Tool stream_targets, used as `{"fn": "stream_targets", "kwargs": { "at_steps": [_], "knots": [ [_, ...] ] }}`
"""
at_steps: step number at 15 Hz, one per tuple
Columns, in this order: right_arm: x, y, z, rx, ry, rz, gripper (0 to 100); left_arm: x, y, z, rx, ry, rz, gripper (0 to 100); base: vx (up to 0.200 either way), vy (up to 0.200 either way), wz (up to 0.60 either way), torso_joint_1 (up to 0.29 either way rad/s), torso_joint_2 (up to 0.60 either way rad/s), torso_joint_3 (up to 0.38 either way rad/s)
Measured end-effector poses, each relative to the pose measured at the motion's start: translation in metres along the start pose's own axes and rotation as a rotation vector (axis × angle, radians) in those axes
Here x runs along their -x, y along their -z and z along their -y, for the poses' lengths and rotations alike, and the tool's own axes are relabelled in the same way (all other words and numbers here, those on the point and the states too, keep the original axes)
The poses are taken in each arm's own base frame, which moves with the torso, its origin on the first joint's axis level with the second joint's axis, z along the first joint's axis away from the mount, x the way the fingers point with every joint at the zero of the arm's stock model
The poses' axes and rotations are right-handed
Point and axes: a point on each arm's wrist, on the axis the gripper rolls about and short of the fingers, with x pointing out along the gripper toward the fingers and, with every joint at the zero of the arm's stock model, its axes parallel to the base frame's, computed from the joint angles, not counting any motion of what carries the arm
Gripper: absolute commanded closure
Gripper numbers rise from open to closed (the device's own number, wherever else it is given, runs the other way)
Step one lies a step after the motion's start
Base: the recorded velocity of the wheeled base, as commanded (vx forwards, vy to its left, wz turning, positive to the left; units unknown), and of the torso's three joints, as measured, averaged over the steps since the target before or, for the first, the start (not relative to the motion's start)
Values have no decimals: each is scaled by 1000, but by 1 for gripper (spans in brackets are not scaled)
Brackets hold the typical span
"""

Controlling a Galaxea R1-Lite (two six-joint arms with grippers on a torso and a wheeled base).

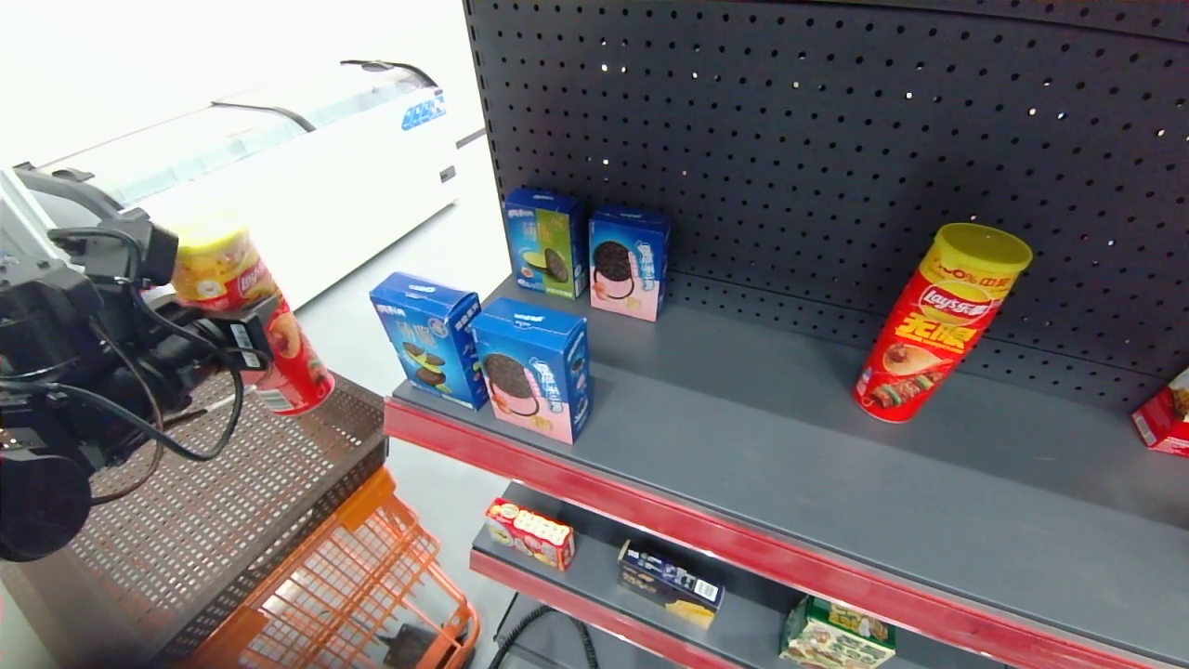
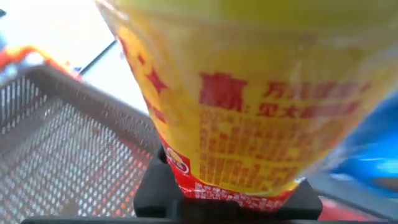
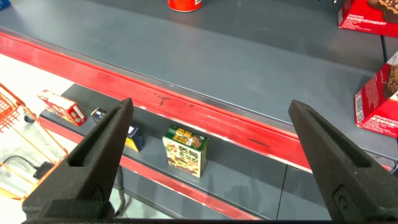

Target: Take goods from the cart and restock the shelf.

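My left gripper is shut on a red and yellow chips can, held tilted above the cart at the left of the shelf. The held can looms close in the left wrist view. A second chips can stands on the grey shelf board toward the right. Several blue cookie boxes stand at the shelf's left end. My right gripper is open, its fingers hanging in front of the shelf's red edge.
A red box sits at the shelf's far right; red boxes are also in the right wrist view. The lower shelf holds small packs, among them a green carton. A white freezer stands behind. The shelf's middle is bare.
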Motion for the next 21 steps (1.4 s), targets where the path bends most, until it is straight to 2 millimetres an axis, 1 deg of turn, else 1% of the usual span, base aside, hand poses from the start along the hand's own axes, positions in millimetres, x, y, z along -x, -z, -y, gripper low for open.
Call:
{"fn": "stream_targets", "kwargs": {
  "at_steps": [2, 4, 6, 8, 9, 11, 12, 15, 17, 21],
  "knots": [
    [0, 0, 0, 0, 0, 0, 0, 13, -19, 8, 0, 30, 35, 100, 0, 0, 0, 0, 0, 0],
    [0, 0, 0, 0, 0, 0, 0, 32, -35, 21, 7, 84, 40, 100, 0, 0, 0, 0, 0, 0],
    [0, 0, 0, 0, 0, 0, 0, 59, -46, 39, 43, 213, 50, 100, 0, 0, 0, 0, 0, 0],
    [0, 0, 0, 0, 0, 0, 0, 88, -49, 50, 65, 338, 45, 100, 0, 0, 0, 0, 0, 0],
    [0, 0, 0, 0, 0, 0, 0, 102, -47, 53, 74, 386, 25, 100, 0, 0, 0, 0, 0, 0],
    [0, 0, 0, 0, 0, 0, 0, 121, -45, 57, 79, 493, 23, 100, 0, 0, 0, 0, 0, 0],
    [0, 0, 0, 0, 0, 0, 0, 127, -45, 58, 76, 552, 28, 100, 0, 0, 0, 0, 0, 0],
    [0, 0, 0, 0, 0, 0, 0, 135, -39, 62, 32, 626, 27, 100, 0, 0, 0, 0, 0, 0],
    [0, 0, 0, 0, 0, 0, 0, 139, -39, 72, 33, 697, 29, 100, 0, 0, 0, 0, 0, 0],
    [0, 0, 0, 0, 0, 0, 0, 142, -32, 93, 36, 815, 1, 100, 0, 0, 0, 0, 0, 0]
  ]
}}
